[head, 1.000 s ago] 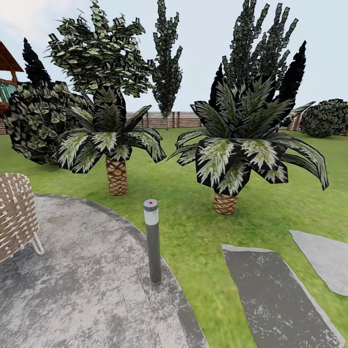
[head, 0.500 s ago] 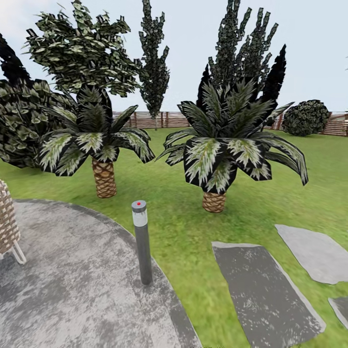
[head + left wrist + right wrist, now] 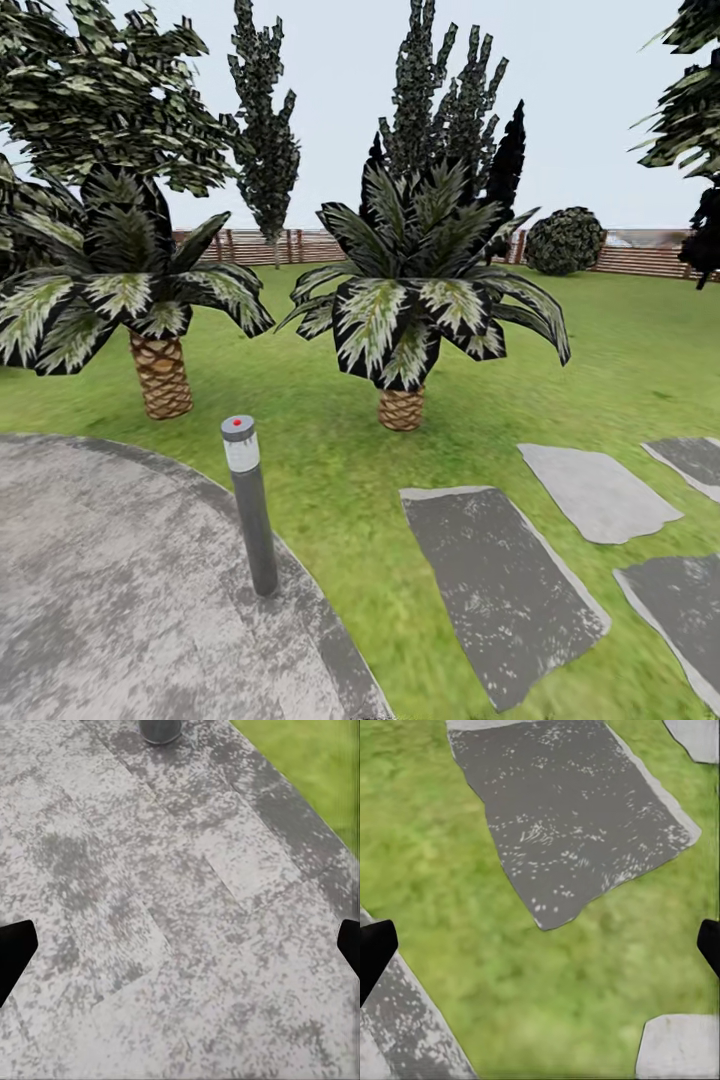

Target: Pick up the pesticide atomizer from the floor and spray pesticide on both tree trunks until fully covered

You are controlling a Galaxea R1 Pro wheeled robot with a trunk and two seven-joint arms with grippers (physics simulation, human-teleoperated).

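The little dark spray bottle is not found yet; green grass (image 3: pixel 330 480) and a grey lamp post (image 3: pixel 250 505) are seen. Both claws are held wide, with nothing in them. More looking around is needed.

A bollard lamp (image 3: pixel 250 505) stands at the right edge of the round paving (image 3: pixel 110 590), which spreads out to its left. To its right the lawn (image 3: pixel 340 480) runs on, with stepping slabs (image 3: pixel 500 590) set in it, more of them further right. Behind the lamp sit two palms on the grass: one to the left (image 3: pixel 160 375), one at centre (image 3: pixel 402 405). Behind them rise tall trees (image 3: pixel 265 150), and at the far back a fence (image 3: pixel 640 260), with a round bush (image 3: pixel 565 240) before it at right.
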